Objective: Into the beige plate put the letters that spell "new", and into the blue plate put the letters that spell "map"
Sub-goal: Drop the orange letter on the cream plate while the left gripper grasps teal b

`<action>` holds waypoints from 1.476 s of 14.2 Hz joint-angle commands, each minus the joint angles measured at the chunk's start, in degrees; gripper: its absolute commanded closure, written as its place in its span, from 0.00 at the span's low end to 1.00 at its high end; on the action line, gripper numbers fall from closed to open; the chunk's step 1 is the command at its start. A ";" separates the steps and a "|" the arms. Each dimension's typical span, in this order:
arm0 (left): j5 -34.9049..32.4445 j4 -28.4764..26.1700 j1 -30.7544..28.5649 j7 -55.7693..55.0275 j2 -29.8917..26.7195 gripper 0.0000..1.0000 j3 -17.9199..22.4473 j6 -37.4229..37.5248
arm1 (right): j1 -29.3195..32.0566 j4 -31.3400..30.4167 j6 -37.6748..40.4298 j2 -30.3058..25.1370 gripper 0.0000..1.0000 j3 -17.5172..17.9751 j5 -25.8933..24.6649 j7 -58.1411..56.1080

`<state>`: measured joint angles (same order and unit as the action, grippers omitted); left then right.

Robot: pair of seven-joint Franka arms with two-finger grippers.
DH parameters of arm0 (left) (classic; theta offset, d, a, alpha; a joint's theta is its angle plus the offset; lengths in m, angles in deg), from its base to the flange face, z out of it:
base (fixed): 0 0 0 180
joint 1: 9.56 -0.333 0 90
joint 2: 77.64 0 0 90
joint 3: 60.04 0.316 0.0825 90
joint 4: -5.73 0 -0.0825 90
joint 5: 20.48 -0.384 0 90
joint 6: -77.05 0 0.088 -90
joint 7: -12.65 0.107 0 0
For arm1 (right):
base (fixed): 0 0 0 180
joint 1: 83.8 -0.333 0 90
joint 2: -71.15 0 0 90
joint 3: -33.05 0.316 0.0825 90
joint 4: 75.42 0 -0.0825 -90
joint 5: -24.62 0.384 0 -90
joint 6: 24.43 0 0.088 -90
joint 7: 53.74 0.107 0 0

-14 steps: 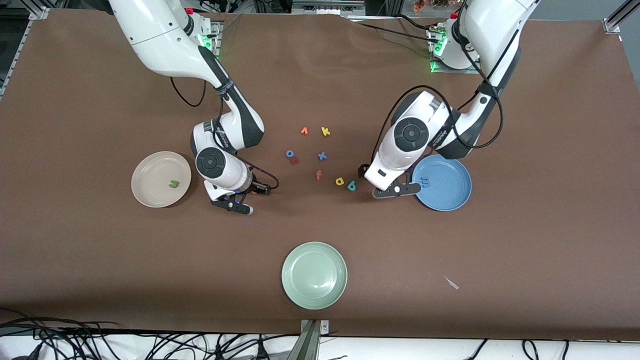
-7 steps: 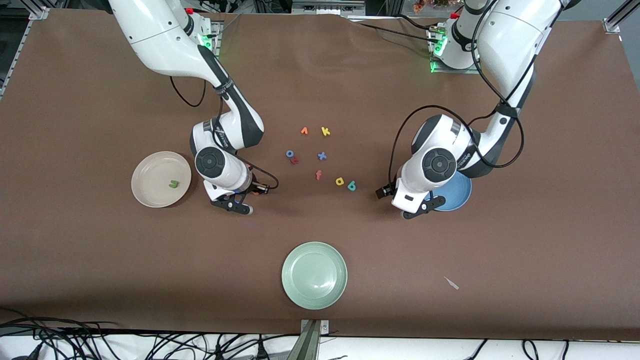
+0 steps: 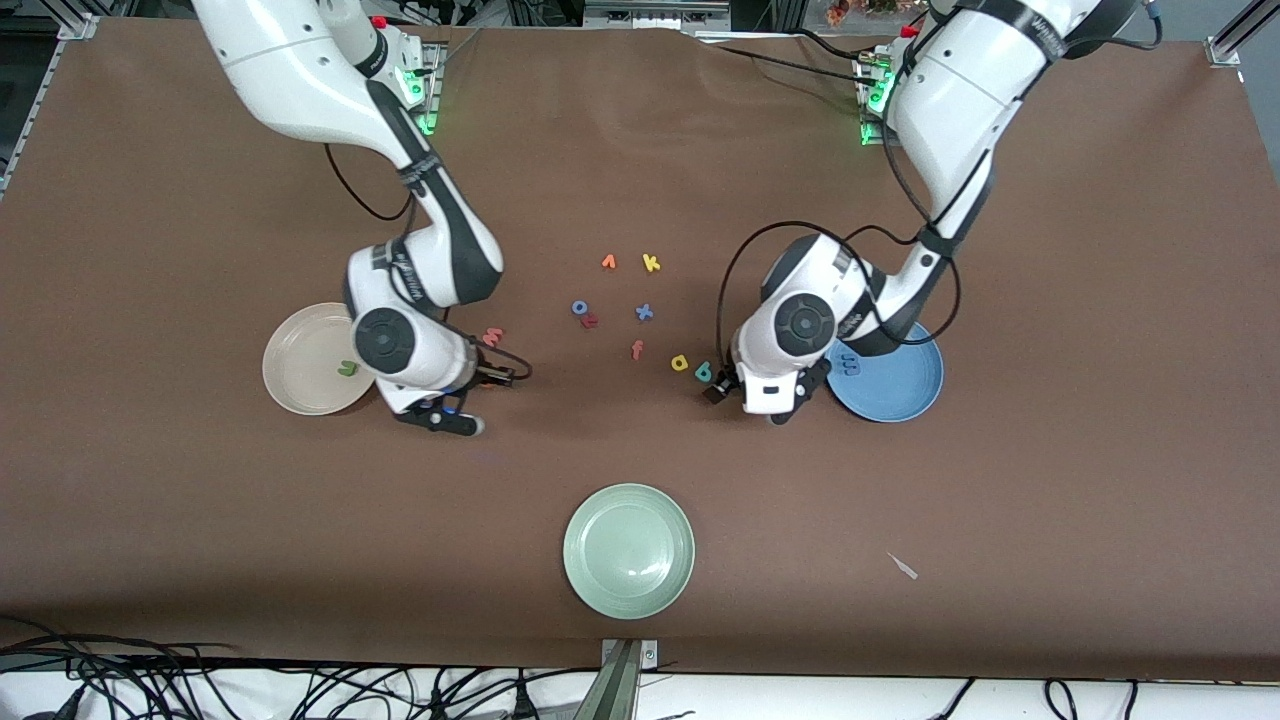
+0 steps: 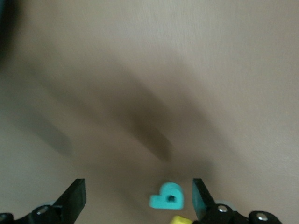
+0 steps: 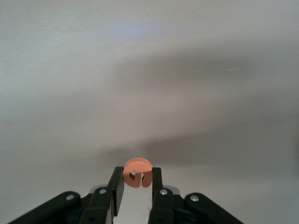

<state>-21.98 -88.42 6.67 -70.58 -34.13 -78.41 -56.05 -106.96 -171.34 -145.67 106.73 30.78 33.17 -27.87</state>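
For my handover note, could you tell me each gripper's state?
Left gripper: open, empty, over the teal p.
Right gripper: shut on the orange e.

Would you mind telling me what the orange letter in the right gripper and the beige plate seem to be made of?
The orange e, pinched in the right gripper, looks like matte foam: thick, soft-edged, no glare. The beige plate looks like smooth plastic or glazed ceramic, with a faint sheen; I cannot tell which.

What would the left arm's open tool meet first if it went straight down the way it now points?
Probably the teal p, lying between the left tool's open fingers, with a yellow letter right beside it; depth is unclear.
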 commanded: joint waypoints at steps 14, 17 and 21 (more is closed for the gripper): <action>0.45 1.43 3.10 -6.07 3.16 0.22 0.44 -3.75 | 2.59 -11.04 4.08 -5.78 0.00 -16.88 2.07 -25.70; 0.28 1.43 3.10 -5.98 3.08 0.40 0.44 -3.75 | 2.25 -10.69 4.87 -6.83 0.00 -16.62 7.00 -21.24; 0.19 1.43 2.84 -5.54 3.08 0.55 0.61 -3.75 | -3.11 -10.78 4.08 -8.16 0.00 -14.25 7.18 -2.35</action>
<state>-21.98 -87.52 9.17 -75.98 -31.80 -78.25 -60.08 -106.99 -181.11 -140.90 100.30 15.83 39.73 -37.88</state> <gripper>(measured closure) 0.467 0.000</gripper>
